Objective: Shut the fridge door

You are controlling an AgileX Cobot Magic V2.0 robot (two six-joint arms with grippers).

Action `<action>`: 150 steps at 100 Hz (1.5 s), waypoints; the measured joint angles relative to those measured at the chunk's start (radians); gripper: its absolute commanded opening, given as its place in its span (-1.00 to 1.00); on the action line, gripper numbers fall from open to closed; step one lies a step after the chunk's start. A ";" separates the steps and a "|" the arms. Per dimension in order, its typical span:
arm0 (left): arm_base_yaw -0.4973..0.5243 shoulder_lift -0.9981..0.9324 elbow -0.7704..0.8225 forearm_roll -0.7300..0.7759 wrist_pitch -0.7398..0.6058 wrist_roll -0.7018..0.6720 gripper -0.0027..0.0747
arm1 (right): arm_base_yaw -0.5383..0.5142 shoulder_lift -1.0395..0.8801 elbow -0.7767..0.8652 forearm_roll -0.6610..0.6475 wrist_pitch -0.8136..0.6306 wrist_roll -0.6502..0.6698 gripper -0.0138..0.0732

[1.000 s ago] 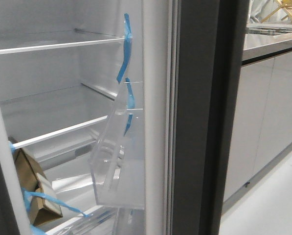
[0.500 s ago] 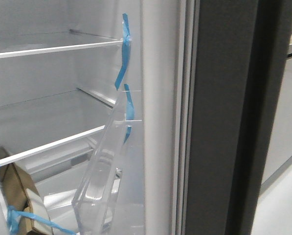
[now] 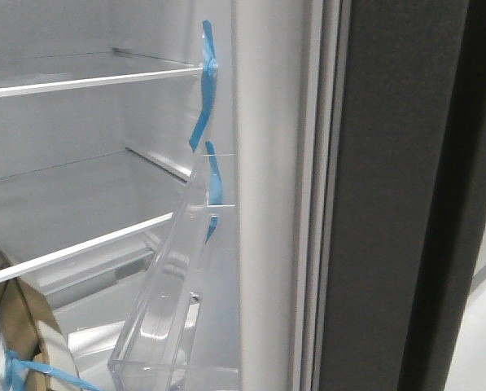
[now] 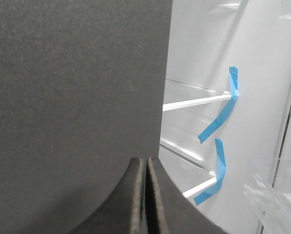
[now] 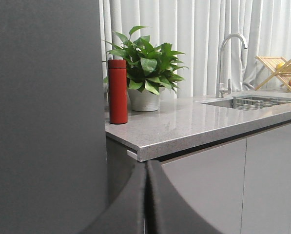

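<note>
The left gripper (image 4: 146, 195) has its 2 dark fingers pressed flat together, nothing between them, close against a matte dark grey slab (image 4: 77, 97). The right gripper (image 5: 146, 195) is likewise pinched closed and empty, beside a plain dark grey face (image 5: 43, 107). Outward in the front view stands the fridge door (image 3: 405, 204) — swung open, edge-on, white lining (image 3: 267, 204) carrying a clear bin (image 3: 173, 318) with blue tape (image 3: 214, 186). Beyond the right gripper: a countertop (image 5: 194, 126), red bottle (image 5: 118, 91), potted plant (image 5: 145, 73).
</note>
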 measured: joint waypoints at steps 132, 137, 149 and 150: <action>0.000 0.000 0.000 0.000 0.000 0.000 -0.99 | 0.000 0.000 -0.179 0.000 0.218 0.002 -0.86; 0.000 0.000 0.000 0.000 0.000 0.000 -0.99 | 0.000 0.013 -0.218 0.000 0.239 0.002 -0.86; 0.000 0.000 0.000 0.000 0.000 0.000 -0.99 | 0.000 0.071 -0.313 0.000 0.276 0.002 -0.86; 0.000 0.000 0.000 0.000 0.000 0.000 -0.99 | 0.000 0.079 -0.318 0.000 0.278 0.002 -0.86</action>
